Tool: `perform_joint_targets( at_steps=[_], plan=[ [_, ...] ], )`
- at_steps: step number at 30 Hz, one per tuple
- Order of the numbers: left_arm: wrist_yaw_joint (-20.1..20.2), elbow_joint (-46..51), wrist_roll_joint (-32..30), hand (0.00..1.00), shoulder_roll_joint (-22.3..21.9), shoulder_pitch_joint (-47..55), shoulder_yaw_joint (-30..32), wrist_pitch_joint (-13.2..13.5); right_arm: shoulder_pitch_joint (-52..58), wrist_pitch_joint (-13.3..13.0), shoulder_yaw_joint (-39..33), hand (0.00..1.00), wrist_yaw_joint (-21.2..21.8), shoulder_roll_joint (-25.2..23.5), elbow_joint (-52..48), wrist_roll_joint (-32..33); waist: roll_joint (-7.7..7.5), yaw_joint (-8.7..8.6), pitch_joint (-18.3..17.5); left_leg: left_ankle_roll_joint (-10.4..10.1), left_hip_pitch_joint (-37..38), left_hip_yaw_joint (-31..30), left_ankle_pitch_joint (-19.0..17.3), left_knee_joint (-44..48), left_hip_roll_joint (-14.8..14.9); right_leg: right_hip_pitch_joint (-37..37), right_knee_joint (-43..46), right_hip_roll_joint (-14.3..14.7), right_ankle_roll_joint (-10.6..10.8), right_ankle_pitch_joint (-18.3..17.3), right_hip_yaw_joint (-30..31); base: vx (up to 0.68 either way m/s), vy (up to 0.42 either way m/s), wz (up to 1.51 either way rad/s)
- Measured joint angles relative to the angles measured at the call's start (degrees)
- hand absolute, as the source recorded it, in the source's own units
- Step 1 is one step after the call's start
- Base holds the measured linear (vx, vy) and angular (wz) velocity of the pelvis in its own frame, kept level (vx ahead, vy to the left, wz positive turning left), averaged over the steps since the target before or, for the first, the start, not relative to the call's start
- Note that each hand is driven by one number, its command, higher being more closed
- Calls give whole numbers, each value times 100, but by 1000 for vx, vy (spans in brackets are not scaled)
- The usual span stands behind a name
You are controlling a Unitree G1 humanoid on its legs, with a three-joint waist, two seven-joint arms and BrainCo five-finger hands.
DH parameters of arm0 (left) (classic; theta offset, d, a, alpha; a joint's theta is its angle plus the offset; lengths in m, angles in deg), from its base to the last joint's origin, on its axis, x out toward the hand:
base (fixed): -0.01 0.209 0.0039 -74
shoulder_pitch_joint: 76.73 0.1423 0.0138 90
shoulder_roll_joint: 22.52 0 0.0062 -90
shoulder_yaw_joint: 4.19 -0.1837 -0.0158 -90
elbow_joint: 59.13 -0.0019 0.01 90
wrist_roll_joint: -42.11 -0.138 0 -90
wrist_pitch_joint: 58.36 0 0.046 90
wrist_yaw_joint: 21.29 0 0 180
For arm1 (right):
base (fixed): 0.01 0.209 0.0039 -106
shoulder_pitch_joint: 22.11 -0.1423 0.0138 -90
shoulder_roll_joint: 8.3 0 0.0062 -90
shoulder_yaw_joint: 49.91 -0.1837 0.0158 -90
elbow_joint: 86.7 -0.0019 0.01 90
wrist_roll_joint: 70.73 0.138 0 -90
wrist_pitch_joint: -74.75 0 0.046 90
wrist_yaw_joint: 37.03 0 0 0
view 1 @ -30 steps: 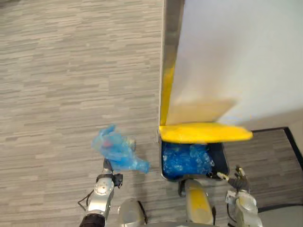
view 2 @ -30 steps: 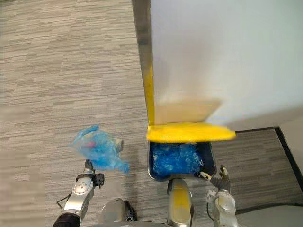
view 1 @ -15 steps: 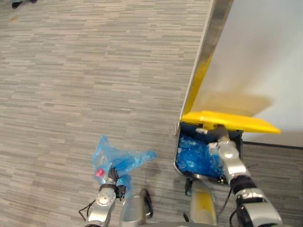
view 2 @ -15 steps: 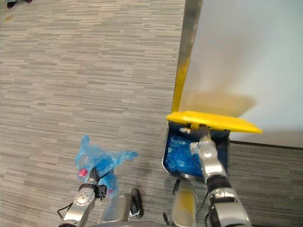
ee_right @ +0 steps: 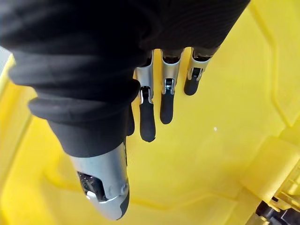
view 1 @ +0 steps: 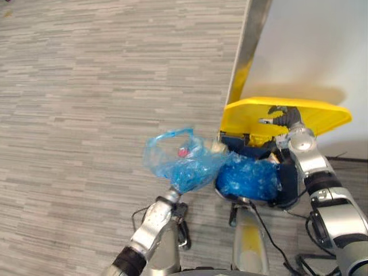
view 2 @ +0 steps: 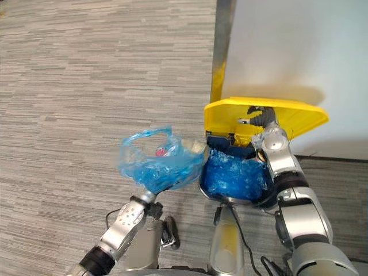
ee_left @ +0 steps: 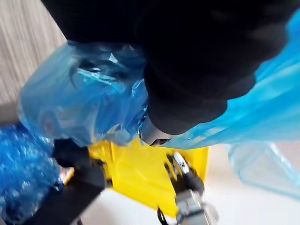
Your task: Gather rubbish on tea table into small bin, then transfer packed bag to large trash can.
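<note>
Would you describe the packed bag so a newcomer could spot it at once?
Find the large trash can with its raised yellow lid. Just left of it, the left hand holds up a blue bag; unlike the can's blue liner, it is outside, with something red inside.

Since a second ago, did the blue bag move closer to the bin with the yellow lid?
Yes. The blue bag in the left hand moved right, toward the trash can: floor showed between them before; now it overlaps the can's rim.
</note>
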Motion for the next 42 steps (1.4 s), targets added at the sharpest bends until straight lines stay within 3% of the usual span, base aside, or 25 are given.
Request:
perform_joint_targets(
  at_steps=[3, 8, 12, 16, 17, 22, 27, 33, 35, 37, 40, 42],
  plan=[
    [-37, -226, 42, 100, -256, -944, -348, -5, -389, 0, 131, 0, 40, 38, 7, -4, -3, -79, 142, -33, -258, 69, -20, 203, 93, -286, 118, 47, -17, 18, 85, -34, -45, -17],
    [-333, -1588, 23, 100, -901, -2278, -451, -31, -1128, -40, 451, 0, 87, 99, 4, -3, -25, -291, 325, 14, -657, 265, -81, 365, 183, -776, 91, 161, -13, 158, 293, -9, -38, -24],
    [-606, -2867, -297, 100, -1310, -3130, -468, -148, -1500, -69, 518, 0, 86, 198, -4, 6, -23, -418, 461, -8, -1079, 440, -125, 450, 311, -1193, -152, 324, 4, 369, 429, 21, -20, -28],
    [-753, -3628, -742, 100, -1572, -3527, -231, -363, -1640, -65, 670, 0, 76, 213, -504, 32, -27, -445, 555, -75, -1548, 642, -285, 790, 647, -1674, -185, 573, -42, 475, 518, 65, -32, -40],
    [-799, -3697, -896, 0, -1637, -3553, -106, -417, -1635, -64, 677, 0, 75, 214, -821, 110, -34, -460, 560, -101, -1679, 730, -335, 911, 779, -1846, -166, 645, -58, 489, 542, 119, -39, -43],
    [-895, -3725, -1631, 0, -1642, -3686, 746, -598, -1578, -71, 675, 0, -32, 195, -2208, 211, -77, -449, 602, -133, -2179, 1055, -539, 1387, 1161, -2533, 162, 791, -66, 471, 670, 101, -32, -25],
    [-1175, -3764, -2150, 0, -1639, -3686, 1472, -819, -1390, -185, 672, 0, -132, -26, -2866, 268, -79, -424, 602, -112, -2215, 1391, -557, 1477, 1375, -2672, 210, 754, -68, 473, 675, 22, -7, 2],
    [-1181, -3760, -2617, 0, -1636, -3638, 1641, -1014, -1055, -315, 597, 0, -140, -333, -3377, 134, -133, -387, 595, -91, -2051, 1508, -562, 1527, 1376, -2565, 281, 678, -67, 473, 716, 2, 6, 0],
    [-1174, -3735, -2618, 0, -1636, -3556, 1616, -1018, -789, -306, 482, 0, -135, -394, -3384, 114, -214, -290, 588, -70, -1864, 1505, -548, 1498, 1372, -2398, 307, 668, -73, 461, 702, -1, 3, 6],
    [-1163, -3547, -2617, 0, -1622, -3332, 1574, -1019, -329, -279, 414, 0, -130, -508, -3384, 99, -332, -294, 580, -130, -1527, 1504, -514, 1376, 1339, -2040, 338, 548, -111, 379, 585, -4, 0, 36],
    [-1110, -3244, -2612, 0, -1602, -3038, 1287, -990, 255, -182, 307, 0, -101, -616, -3378, -17, -393, -265, 559, -184, -1097, 1508, -451, 1262, 1298, -1598, 449, 366, -114, 227, 433, 5, 4, 50],
    [-1015, -3121, -2601, 0, -1470, -2776, 1080, -924, 797, -152, 193, 0, -75, -880, -3355, -117, -555, -217, 474, -165, -746, 1485, -408, 1137, 1119, -1300, 584, 200, -59, 109, 427, -11, 27, 32]
  ],
)
